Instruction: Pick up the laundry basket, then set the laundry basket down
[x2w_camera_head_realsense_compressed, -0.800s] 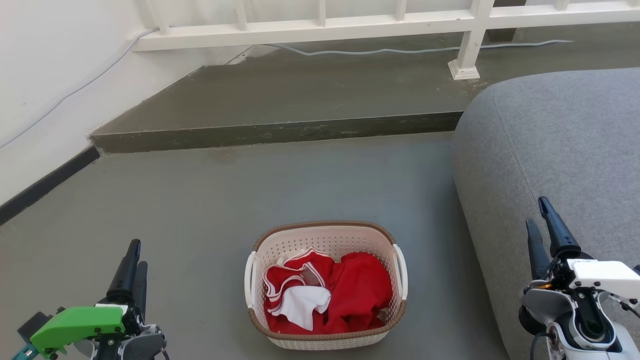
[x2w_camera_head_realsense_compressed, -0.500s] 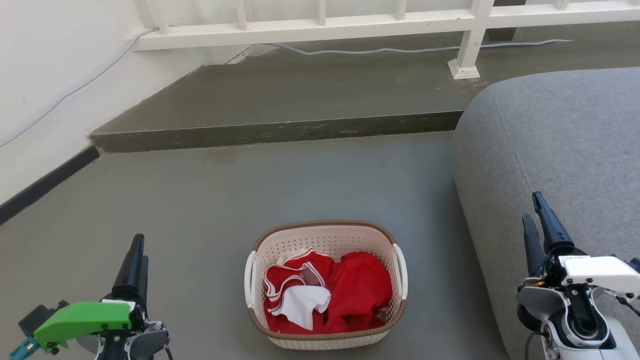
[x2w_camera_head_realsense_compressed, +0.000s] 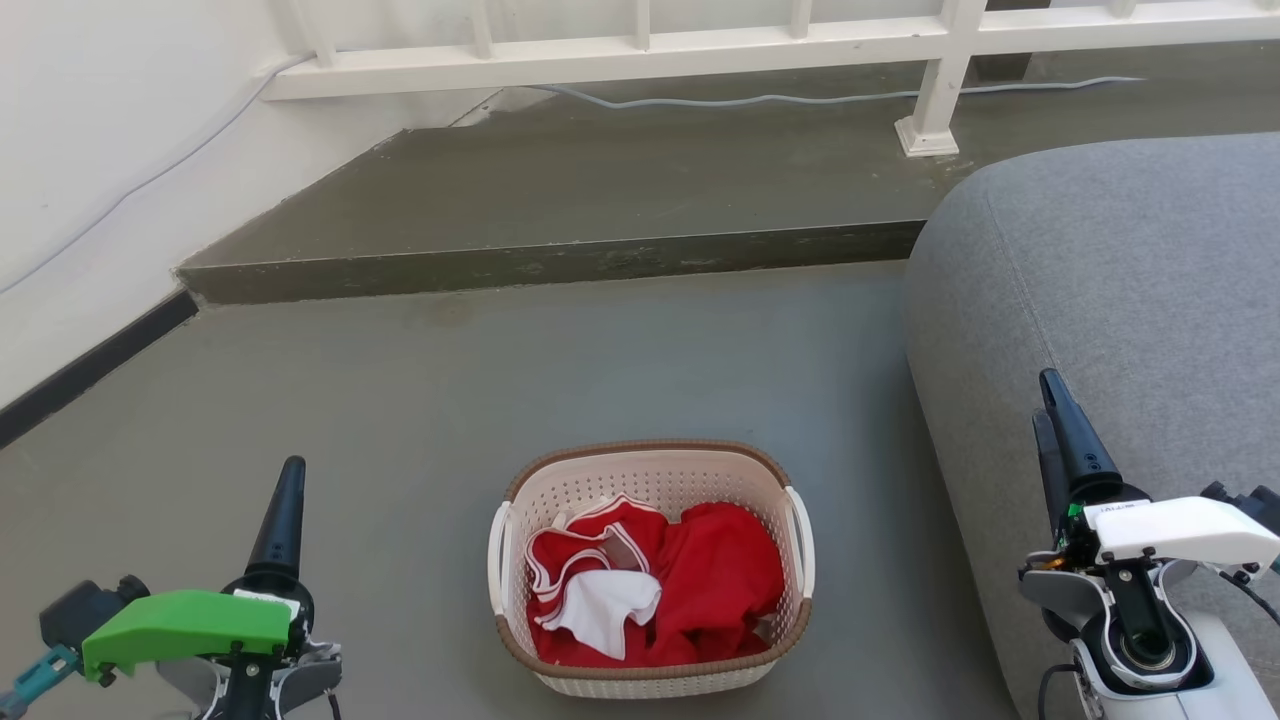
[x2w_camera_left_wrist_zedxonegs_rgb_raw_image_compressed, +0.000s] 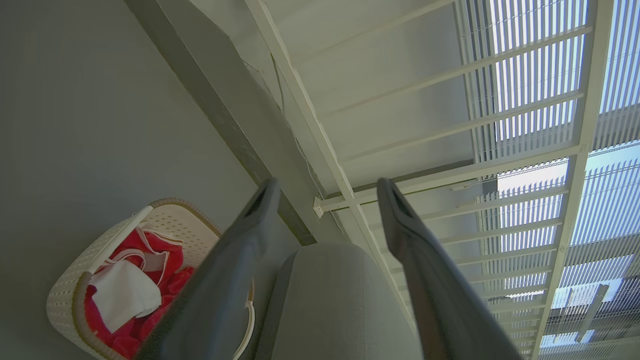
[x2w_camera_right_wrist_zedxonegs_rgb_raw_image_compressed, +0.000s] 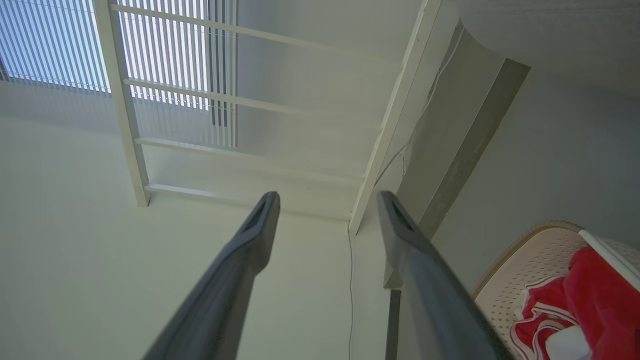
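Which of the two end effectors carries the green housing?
The left end effector, at the head view's lower left, carries it; the right end effector has a white housing instead.

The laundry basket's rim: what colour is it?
Brown, woven-looking, on the laundry basket; clearest in the head view.

Bright, even daylight comes through the blinds (x2w_camera_right_wrist_zedxonegs_rgb_raw_image_compressed: 165, 55), glaring white there, while the close fingers (x2w_camera_right_wrist_zedxonegs_rgb_raw_image_compressed: 225, 280) look blurred.
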